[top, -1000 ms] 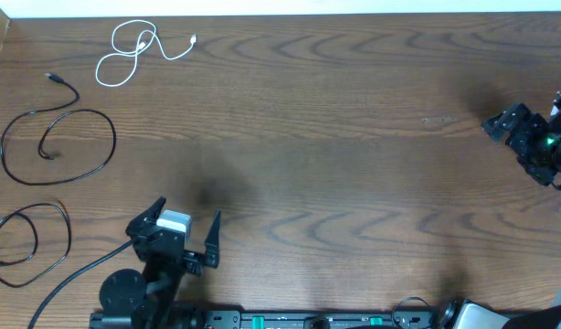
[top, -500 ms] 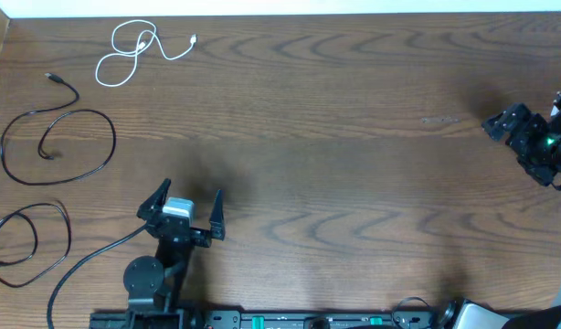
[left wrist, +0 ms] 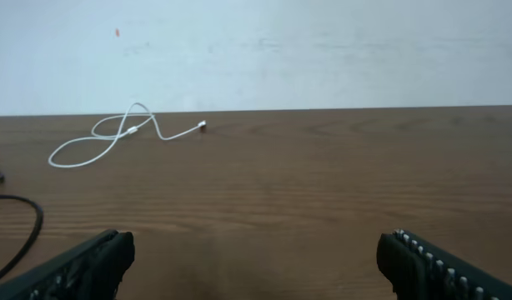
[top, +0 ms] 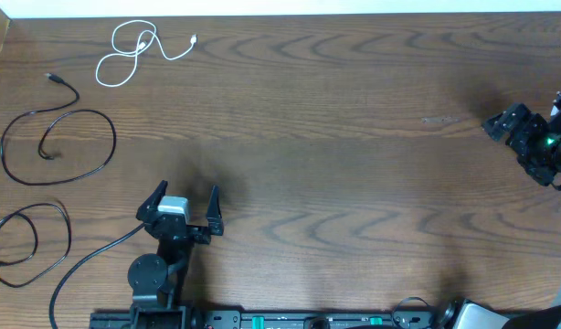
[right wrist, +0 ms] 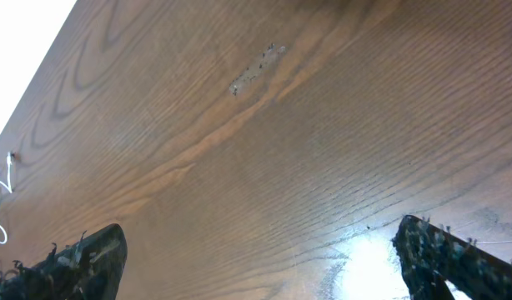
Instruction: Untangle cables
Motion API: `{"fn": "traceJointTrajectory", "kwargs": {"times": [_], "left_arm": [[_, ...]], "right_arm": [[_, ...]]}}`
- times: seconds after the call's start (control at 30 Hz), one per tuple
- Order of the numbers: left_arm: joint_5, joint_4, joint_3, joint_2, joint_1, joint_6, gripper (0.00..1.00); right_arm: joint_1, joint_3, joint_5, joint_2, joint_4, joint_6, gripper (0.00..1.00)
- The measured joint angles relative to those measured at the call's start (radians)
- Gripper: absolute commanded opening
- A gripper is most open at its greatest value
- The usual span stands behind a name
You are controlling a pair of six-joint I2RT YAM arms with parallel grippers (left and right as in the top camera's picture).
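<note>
Three cables lie apart at the table's left. A white cable (top: 134, 50) is loosely looped at the far left corner, also seen in the left wrist view (left wrist: 127, 133). One black cable (top: 57, 137) forms a wide loop below it. A second black cable (top: 29, 242) loops at the left edge, partly cut off. My left gripper (top: 187, 192) stands open near the front edge, right of the black cables, with nothing between its fingers (left wrist: 89, 267). My right gripper (top: 502, 121) is open at the far right, over bare wood (right wrist: 256, 258).
The left arm's thicker black cord (top: 89, 265) trails from its gripper toward the front left. A pale scuff (top: 440, 120) marks the wood near the right gripper. A pale wall runs along the table's far edge (left wrist: 323, 109).
The left gripper has turned a little to the left and moved away from the front edge, now facing the far side squarely. The right arm and the cables have not moved.
</note>
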Motion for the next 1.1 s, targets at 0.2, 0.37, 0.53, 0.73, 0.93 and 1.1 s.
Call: {"fn": "traceJointTrajectory", "kwargs": {"times": [0.2,0.37,0.53,0.73,0.93,1.1], "left_arm": [[-0.023,-0.005,0.001,0.0,0.0,-0.019,0.99],[-0.072,-0.012,0.003,0.0,0.0,-0.099,0.99],[-0.093,-0.015,0.003,0.0,0.0,-0.126,0.99],[-0.093,-0.015,0.003,0.0,0.0,-0.091,0.99],[-0.093,-0.015,0.003,0.0,0.02,-0.069,0.99],[-0.093,-0.014,0.003,0.0,0.023,-0.069,0.99]], "right_arm": [[0.0,0.0,0.0,0.0,0.0,0.0,0.99],[0.0,0.0,0.0,0.0,0.0,0.0,0.99],[0.0,0.0,0.0,0.0,0.0,0.0,0.99],[0.0,0.0,0.0,0.0,0.0,0.0,0.99],[0.0,0.0,0.0,0.0,0.0,0.0,0.99],[0.0,0.0,0.0,0.0,0.0,0.0,0.99]]}}
